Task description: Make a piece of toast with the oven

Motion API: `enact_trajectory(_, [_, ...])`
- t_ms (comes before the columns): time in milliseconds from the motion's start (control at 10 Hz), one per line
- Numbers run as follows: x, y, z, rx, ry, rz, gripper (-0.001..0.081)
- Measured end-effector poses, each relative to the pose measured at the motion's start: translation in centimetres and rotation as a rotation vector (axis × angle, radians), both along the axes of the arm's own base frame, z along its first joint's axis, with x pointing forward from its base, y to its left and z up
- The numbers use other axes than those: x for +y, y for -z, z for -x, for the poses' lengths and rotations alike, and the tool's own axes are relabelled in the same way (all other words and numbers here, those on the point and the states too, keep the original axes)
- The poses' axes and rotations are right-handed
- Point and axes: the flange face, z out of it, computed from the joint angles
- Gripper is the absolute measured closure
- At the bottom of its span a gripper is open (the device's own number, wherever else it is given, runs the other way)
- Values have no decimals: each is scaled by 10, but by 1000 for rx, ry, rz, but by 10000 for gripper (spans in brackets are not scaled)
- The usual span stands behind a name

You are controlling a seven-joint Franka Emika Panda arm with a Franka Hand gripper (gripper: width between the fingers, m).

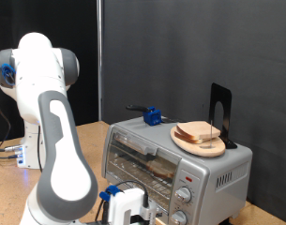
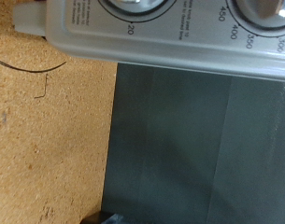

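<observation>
- Clearly visible in the exterior view, the thin, pale beige piece of toast with a tan-brown crust (image 1: pixel 200 133) lies flat on a round tan wooden plate (image 1: pixel 185 142). It seems to rest on a second slice, though I cannot be sure.
- By my judgement the toast is light, fairly stiff but crumbly. It is best taken by pinching across its thin edges, gently, where the crust overhangs the plate.
- The plate sits on the roof of the boxy silver-grey metal toaster oven (image 1: pixel 232 167), towards the exterior view's right.
- Inside the oven, on the wire rack (image 1: pixel 133 148), there is a flat brownish shape (image 1: pixel 161 167). It may be another slice, but it is too blurred to tell.
- The glass door is closed.
- Two round knobs (image 1: pixel 187 178) run down the oven's front panel. The wrist view shows that panel (image 2: pixel 179 33) close up, with temperature numerals around a dial.
- The white-and-blue end effector (image 1: pixel 125 208) hangs low at the exterior view's bottom, just before the oven's front and near the knobs. Its fingers do not show, so I cannot tell how wide it stands, and nothing is seen in it.
- Also on the oven roof are a small blue object (image 1: pixel 154 117) and an upright black metal stand (image 1: pixel 220 111).
- The oven stands on a cork-brown surface (image 2: pixel 49 140), in front of a dark grey backdrop (image 2: pixel 198 149).
</observation>
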Motion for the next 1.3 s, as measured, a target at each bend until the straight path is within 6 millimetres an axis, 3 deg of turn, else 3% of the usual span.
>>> enact_trajectory(700, [58, 5, 3, -36, -98, -22, -2])
enact_trajectory(1200, [60, -7, 8, -56, -86, -27, -2])
enact_trajectory(1300, [60, -8, 7, -58, -84, -29, 94])
